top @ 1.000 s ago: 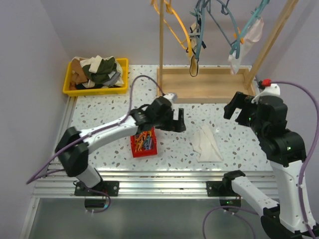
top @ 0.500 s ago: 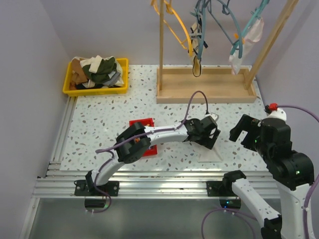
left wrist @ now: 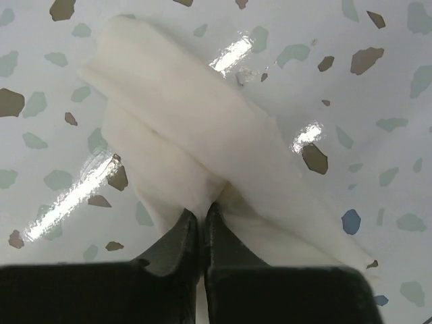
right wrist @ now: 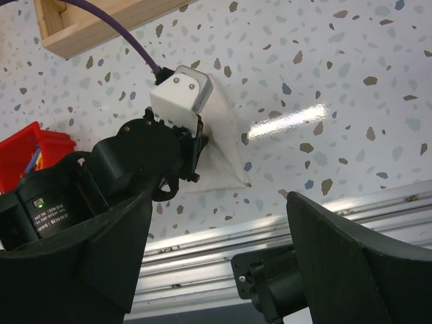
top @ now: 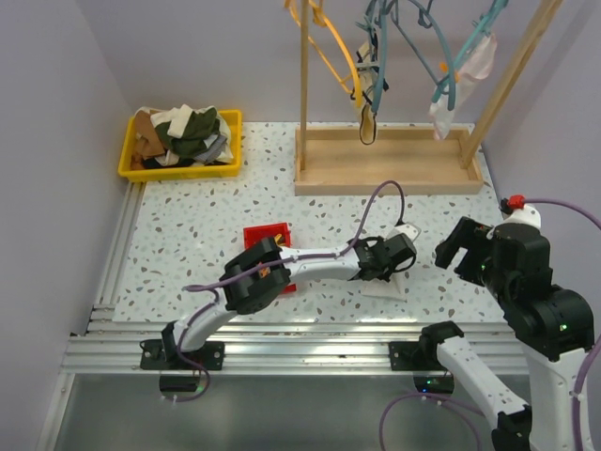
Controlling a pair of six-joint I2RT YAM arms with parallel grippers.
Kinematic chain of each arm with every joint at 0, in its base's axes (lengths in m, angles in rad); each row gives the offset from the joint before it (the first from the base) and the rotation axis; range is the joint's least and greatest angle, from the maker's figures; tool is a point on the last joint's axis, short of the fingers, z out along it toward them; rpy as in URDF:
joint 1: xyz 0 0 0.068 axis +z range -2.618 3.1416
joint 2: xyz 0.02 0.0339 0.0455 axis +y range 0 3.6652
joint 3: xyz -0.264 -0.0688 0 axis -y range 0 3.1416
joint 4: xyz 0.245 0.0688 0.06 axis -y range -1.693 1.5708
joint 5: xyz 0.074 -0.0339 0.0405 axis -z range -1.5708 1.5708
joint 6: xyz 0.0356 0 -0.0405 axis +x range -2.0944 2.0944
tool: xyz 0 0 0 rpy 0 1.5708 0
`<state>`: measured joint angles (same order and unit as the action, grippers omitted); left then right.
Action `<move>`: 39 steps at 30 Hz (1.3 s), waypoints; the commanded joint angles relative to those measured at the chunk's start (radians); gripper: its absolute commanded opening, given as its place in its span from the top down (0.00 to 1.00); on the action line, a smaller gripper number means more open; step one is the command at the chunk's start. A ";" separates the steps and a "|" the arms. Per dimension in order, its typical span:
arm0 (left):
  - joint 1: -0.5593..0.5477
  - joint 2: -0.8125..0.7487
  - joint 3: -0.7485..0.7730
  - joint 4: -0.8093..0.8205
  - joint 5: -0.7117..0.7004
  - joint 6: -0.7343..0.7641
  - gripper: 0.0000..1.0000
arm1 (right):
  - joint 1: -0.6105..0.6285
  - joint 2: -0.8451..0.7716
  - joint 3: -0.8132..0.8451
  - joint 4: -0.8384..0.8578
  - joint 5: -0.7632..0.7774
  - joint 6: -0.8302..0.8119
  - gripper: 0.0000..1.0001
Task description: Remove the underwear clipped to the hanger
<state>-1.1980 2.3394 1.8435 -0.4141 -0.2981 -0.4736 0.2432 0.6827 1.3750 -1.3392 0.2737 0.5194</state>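
Note:
A white underwear (left wrist: 202,128) lies flat on the speckled table, right of centre. My left gripper (left wrist: 201,214) is down on its middle and shut, with a fold of the cloth pinched between the fingertips. From above, the left gripper (top: 390,263) covers most of the cloth (top: 387,285). My right gripper (top: 465,249) hovers open to the right of it, holding nothing; its wrist view looks down on the cloth (right wrist: 219,145). At the back, a teal hanger (top: 451,75) on the wooden rack carries a pale underwear (top: 477,58) clipped to it.
An orange hanger (top: 329,52) and a dark item (top: 366,122) also hang from the rack, whose wooden base (top: 385,174) stands at the back. A yellow bin (top: 131,141) of clothes sits back left. A red box (top: 268,232) lies under the left arm. Metal rails (top: 282,343) line the near edge.
My left arm swung right from the red box to the white underwear, and its gripper closed on the cloth. The right arm drew back toward the lower right.

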 commanded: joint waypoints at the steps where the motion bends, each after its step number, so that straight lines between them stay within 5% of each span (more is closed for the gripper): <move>1: -0.021 0.017 -0.072 -0.029 -0.045 0.012 1.00 | 0.002 0.009 0.012 -0.005 -0.016 -0.004 0.17; 10: 0.049 -0.480 -0.262 0.009 -0.185 -0.054 1.00 | 0.001 0.024 -0.050 0.078 -0.074 -0.015 0.23; 14: 0.269 -0.717 -0.418 0.023 -0.116 -0.129 1.00 | 0.001 0.038 -0.073 0.123 -0.129 -0.022 0.28; 20: 0.614 -0.862 -0.567 0.029 -0.036 -0.083 1.00 | 0.001 0.057 -0.103 0.159 -0.191 -0.033 0.32; 28: 0.978 -0.628 -0.272 0.052 0.059 0.064 1.00 | 0.002 0.061 -0.126 0.186 -0.248 -0.036 0.34; 39: 1.092 -0.042 0.338 -0.034 0.088 0.109 1.00 | 0.002 0.095 -0.074 0.123 -0.258 -0.009 0.39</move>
<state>-0.1066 2.1994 2.0754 -0.3897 -0.2379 -0.4030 0.2432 0.7620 1.2545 -1.2053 0.0326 0.5041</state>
